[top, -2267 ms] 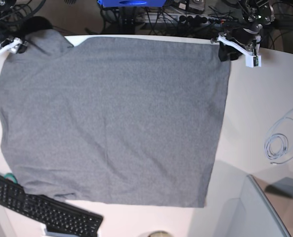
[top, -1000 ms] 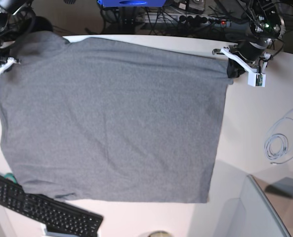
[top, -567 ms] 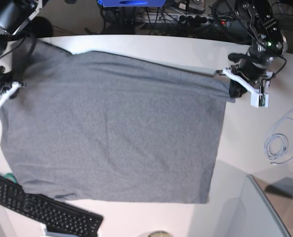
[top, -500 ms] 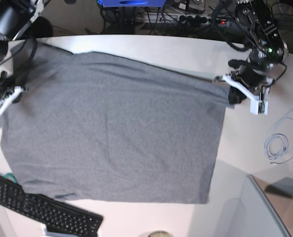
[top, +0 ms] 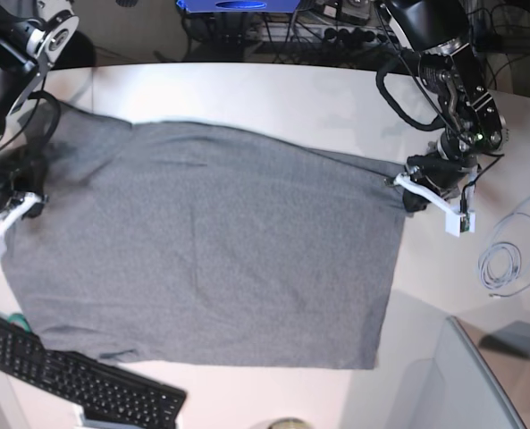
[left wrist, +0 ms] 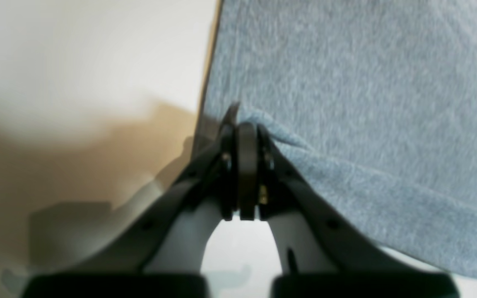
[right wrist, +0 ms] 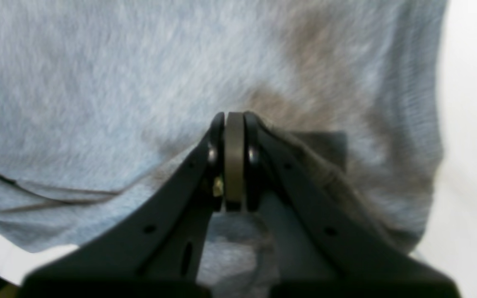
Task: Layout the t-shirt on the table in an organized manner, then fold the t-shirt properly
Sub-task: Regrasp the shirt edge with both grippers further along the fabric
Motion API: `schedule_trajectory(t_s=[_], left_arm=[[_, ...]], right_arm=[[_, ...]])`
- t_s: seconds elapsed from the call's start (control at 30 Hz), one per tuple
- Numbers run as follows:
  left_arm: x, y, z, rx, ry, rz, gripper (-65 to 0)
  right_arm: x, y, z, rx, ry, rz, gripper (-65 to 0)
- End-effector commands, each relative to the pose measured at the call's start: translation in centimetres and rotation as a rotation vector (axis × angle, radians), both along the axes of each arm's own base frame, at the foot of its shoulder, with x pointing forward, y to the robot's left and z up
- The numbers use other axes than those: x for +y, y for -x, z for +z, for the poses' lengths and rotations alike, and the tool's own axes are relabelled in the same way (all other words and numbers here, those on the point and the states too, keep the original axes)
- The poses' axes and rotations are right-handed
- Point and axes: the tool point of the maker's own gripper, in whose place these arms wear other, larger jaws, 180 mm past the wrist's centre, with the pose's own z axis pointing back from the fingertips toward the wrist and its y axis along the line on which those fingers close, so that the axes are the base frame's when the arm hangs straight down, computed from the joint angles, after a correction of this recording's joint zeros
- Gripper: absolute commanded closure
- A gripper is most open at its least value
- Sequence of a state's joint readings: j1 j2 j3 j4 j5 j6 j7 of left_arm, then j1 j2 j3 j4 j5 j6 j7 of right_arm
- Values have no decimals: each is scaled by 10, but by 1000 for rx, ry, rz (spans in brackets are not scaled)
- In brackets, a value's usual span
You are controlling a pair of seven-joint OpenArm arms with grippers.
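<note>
I can read no brand, label or writing anywhere; the keyboard's keys are too small to make out. The bench [top: 273,94] is a smooth white top with a curved far edge. The heather-grey t-shirt [top: 211,250] lies spread over most of it, from 9 o'clock to past the middle, with its near hem toward 6 o'clock. My left tool [top: 406,189] sits at 3 o'clock, pressed together and pinching the t-shirt's far corner; its wrist view shows the fabric gathered at the tips. My right tool [top: 5,207] is at 9 o'clock, likewise pinching the t-shirt's edge. A black keyboard [top: 77,380] lies at 7 o'clock, its long far edge meeting the cloth. A coiled pale cable [top: 504,264] rests at 4 o'clock, well apart from the t-shirt. Beyond the bench, at 12 o'clock, I see dark tangled cables and something blue [top: 238,5].
</note>
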State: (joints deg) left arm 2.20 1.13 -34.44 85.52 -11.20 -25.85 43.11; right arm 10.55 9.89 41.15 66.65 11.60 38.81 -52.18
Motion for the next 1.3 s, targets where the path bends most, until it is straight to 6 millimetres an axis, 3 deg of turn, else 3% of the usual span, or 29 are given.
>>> schedule_trajectory(t_s=[0.0,0.3,0.4,0.7,1.03,1.17,1.27], left_arm=[[4,-14,16,-63,-4,9,0],[6,-25,20,-79,5,28,0],[17,-27,22,-109,-7,81,0],[18,-25,-3,-98,28,133,0],[19,-37,11,-133,19,126,0],[20,-25,22,-144,-11,116,0],[22,-7,26,-110,-46,98,0]], right_arm=[[-13,-17,17,-66,14,-26,-3],[-26,-34,18,-109,-4,-106,-3],[-26,-39,19,-124,-14,-116,-3],[-22,-41,13,-125,-37,-123,-3],[-20,-43,14,-124,-38,-119,-3],[-19,-36,11,-91,-35,-100,-2],[-22,-16,13,-28,2,-44,-2]])
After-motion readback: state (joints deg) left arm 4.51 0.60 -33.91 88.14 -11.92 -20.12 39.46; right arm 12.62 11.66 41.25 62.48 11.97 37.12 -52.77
